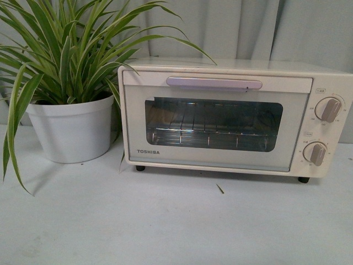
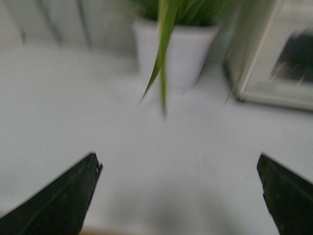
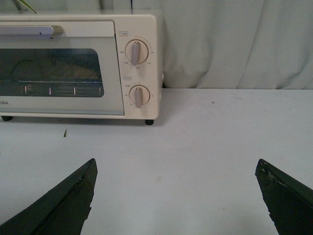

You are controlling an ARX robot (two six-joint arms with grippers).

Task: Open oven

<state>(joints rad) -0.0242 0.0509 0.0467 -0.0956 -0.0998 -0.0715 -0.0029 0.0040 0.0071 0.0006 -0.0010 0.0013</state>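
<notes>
Oven: was set on the surface, just beside a potted plant; door was shut.
Left claw: was spread wide, nothing gripped.
Right claw: was spread wide, nothing gripped, pointed near the knobs.

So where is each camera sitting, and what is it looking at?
Front view: on the robot's body, between its arms, facing the oven and the potted plant beside it; no arm shows.
Left wrist view: on the left arm, blurry, facing the potted plant and the oven's corner; the open left end effector shows.
Right wrist view: on the right arm, facing the oven's knobs; the open right end effector shows.
Shared: all three see the oven.
</notes>
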